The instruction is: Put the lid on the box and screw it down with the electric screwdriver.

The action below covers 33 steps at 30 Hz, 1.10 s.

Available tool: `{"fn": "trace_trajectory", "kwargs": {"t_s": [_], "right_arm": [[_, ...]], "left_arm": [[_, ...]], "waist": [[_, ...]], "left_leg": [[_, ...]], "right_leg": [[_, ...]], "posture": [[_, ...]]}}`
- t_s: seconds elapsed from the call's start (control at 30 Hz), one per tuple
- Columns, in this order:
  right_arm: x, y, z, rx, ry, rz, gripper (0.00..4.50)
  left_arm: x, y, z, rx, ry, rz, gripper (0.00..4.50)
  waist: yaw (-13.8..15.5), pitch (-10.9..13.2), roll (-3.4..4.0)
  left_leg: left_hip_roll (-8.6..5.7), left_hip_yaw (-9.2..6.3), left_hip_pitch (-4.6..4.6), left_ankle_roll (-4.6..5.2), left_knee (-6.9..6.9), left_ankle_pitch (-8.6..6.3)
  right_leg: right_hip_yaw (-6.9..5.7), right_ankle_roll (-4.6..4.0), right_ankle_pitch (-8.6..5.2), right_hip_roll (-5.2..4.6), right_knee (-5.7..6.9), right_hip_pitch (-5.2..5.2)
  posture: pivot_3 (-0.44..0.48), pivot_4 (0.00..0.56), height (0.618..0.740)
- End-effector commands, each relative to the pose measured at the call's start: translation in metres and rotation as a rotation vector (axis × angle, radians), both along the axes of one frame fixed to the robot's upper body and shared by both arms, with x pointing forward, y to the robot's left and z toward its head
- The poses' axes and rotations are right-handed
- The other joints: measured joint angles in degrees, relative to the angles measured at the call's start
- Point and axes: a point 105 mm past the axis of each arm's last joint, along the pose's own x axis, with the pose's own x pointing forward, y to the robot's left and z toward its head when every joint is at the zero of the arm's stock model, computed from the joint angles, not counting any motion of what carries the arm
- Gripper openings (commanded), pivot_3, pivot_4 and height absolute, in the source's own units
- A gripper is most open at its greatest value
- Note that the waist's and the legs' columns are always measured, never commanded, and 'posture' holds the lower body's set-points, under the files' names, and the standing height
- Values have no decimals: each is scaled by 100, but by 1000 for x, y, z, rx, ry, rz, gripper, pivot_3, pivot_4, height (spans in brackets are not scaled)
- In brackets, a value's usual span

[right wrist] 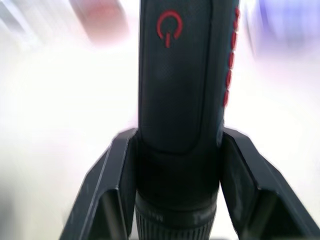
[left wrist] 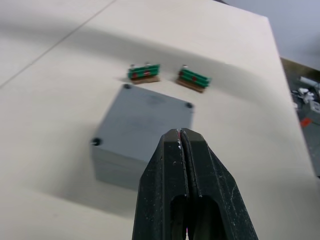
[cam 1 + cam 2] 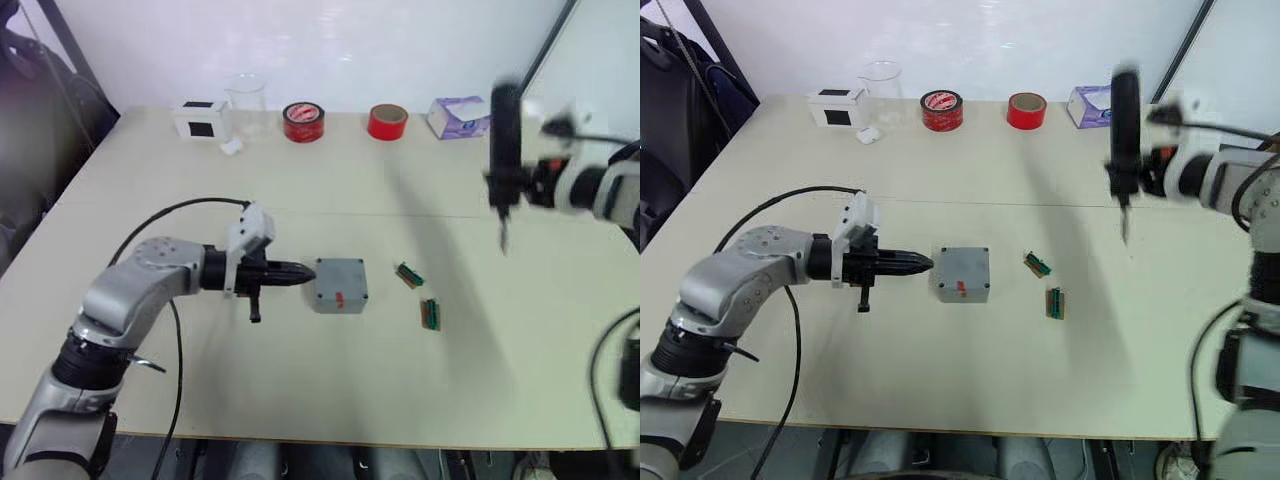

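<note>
so the lid (image 2: 150, 117) already sits on the box (image 3: 961, 276) mid-table, left tool (image 3: 300, 272) clenched empty beside it, right tool (image 1: 175, 200) gripping the screwdriver (image 3: 1124, 120) upright near the right edge; stiff, smooth, top-heavy stick, so I'd keep holding mid-body.

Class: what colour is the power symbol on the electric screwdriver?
Red, on the black electric screwdriver; clearest in the right wrist view.

The electric screwdriver (image 1: 177, 100) bore a red power symbol on its black body, with a column of small red marks at 3 o'clock of it, too blurred to read. No other lettering was legible.
</note>
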Motion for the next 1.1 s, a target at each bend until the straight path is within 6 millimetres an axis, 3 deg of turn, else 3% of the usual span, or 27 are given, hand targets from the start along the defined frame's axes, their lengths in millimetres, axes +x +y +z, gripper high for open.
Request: {"fn": "trace_trajectory", "kwargs": {"t_s": [0.03, 0.13, 0.2, 0.43, 0.9, 1.1], "right_arm": [[-26, 24, 30, 161, -254, 64, 1769], [-45, 78, 8, 225, -328, 203, 1769], [-53, 98, -6, 225, -335, 226, 1769], [-65, 130, -33, 237, -353, 275, 1769], [-55, 132, -62, 126, -347, 229, 1769], [-54, 129, -69, 116, -330, 221, 1769]], "left_arm": [[8, 0, 8, 14, -43, -19, 0], [18, -11, 12, -1, -34, -39, 0], [20, -14, 10, 28, -53, -59, 0], [24, -29, 0, 49, -88, -98, 0], [33, -40, -35, 146, -106, -84, 0], [33, -44, -35, 140, -115, -86, 0]], "waist": [[31, 2, 4], [50, 1, 5], [33, 1, 5], [-18, 3, 10], [-19, 2, 9], [-14, 2, 9]], "left_leg": [[7, 1, -1, -14, -4, 8], [6, 2, -2, -41, -23, 24], [-6, 3, -4, -47, -28, 27], [-19, 9, 0, -47, -22, 28], [-18, 6, 2, -49, -23, 30], [-18, 6, 4, -50, -23, 30]], "right_leg": [[-1, -1, 0, 7, 0, -4], [-5, -2, 0, 4, -2, -7], [-4, -3, 1, -10, -1, -9], [4, -3, 2, -19, 4, -10], [4, -4, 2, -17, 5, -8], [4, -4, 2, -17, 7, -7]], "posture": [[0, 150, 740], [0, 150, 740], [0, 150, 740], [0, 150, 740], [0, 150, 740], [0, 150, 740]]}}
